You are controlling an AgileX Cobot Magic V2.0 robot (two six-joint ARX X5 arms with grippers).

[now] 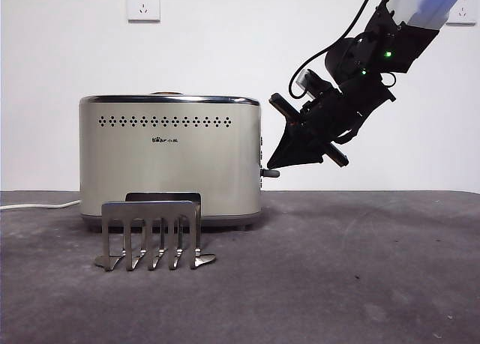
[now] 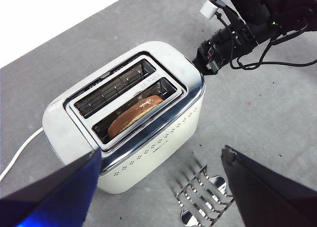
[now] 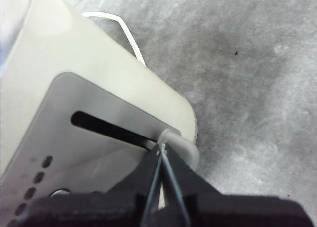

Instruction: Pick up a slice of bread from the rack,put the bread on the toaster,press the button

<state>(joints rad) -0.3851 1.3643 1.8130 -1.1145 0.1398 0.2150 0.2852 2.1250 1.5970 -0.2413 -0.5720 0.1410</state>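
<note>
The right pincer [image 3: 161, 153], jaws closed on nothing, was pressed onto the toaster's [image 1: 169, 158] lever [image 3: 179, 144] (slice of bread [image 2: 134, 113] already slotted), to start toasting.

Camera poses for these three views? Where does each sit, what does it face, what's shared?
Front: low at table height, looking level at the cream-beige boxy toaster and small brushed-metal rack; right gripper at the lever.
Left wrist: above, looking down into the slots at the tan bread slice; left gripper open.
Right wrist: close on the toaster's grey lever; jaws shut.
Shared: all show the toaster.
</note>
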